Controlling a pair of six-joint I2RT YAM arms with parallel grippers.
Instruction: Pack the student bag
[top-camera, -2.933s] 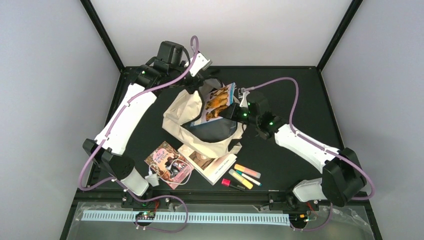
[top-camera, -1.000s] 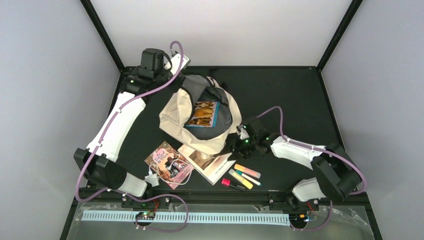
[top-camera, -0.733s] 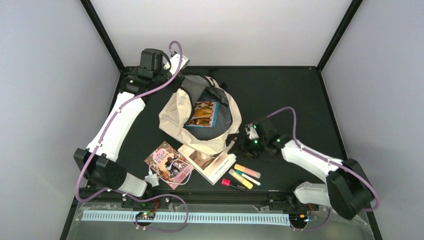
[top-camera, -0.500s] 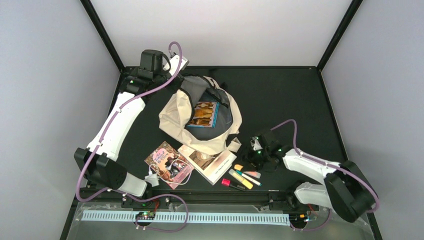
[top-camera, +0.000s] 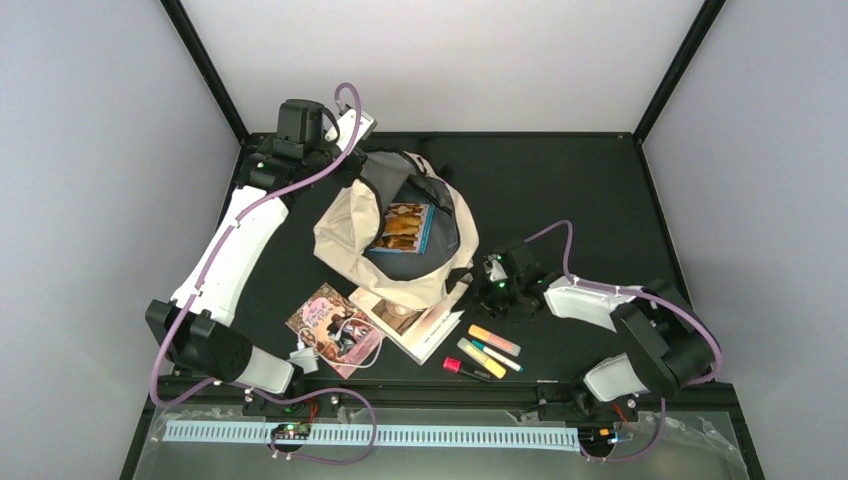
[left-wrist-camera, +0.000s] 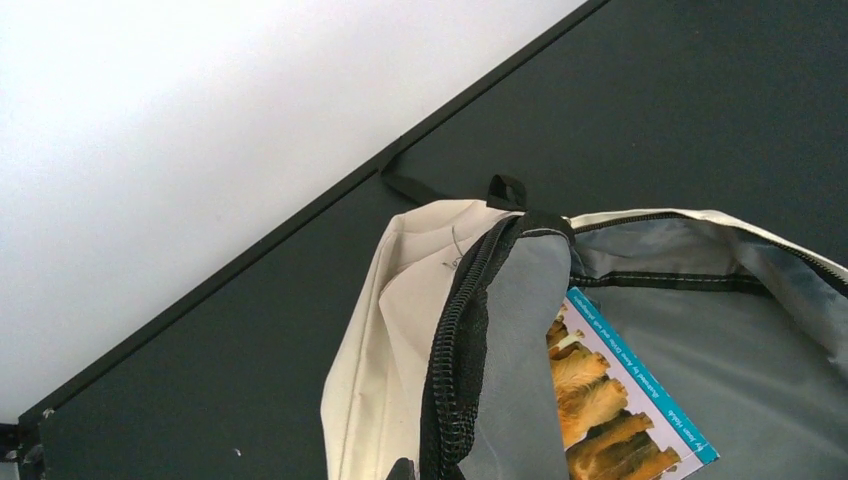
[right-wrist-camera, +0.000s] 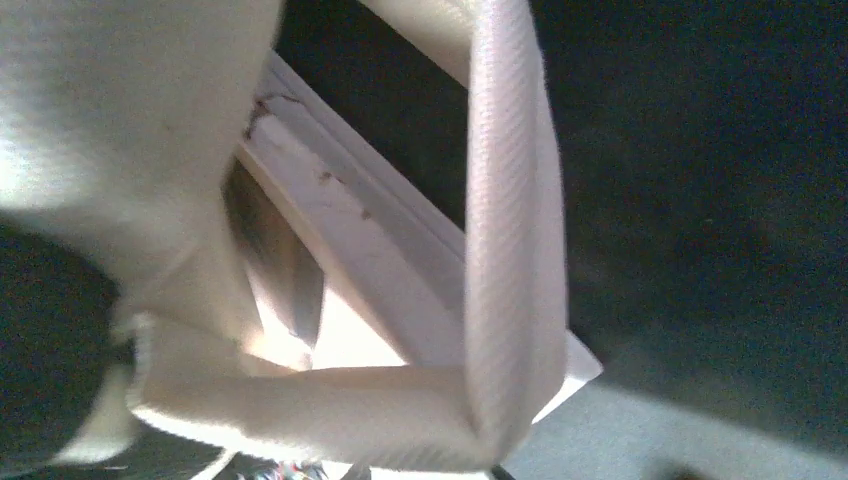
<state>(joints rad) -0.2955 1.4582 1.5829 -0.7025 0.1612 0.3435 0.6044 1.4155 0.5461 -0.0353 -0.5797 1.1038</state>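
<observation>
One open cream-beige fabric backpack (top-camera: 345, 235); one dog-cover book (top-camera: 403, 228) inside; two paperback books (top-camera: 315, 318), four markers (top-camera: 495, 340) outside; left gripper (top-camera: 355, 168), right gripper (top-camera: 468, 287): grip unreadable.

Blurred close-up, cream bag (right-wrist-camera: 120, 110) filling the upper left, pale woven strap (right-wrist-camera: 507, 250) running down and folding leftward at the bottom, white book (right-wrist-camera: 335, 215) edge slanting behind it, dark table (right-wrist-camera: 700, 200) at right.

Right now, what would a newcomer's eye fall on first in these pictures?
First, the open student bag in the middle of the table, with a dog-cover book lying inside it. Then the bright markers near the table's front edge, right of a white book and a pink book.
</observation>
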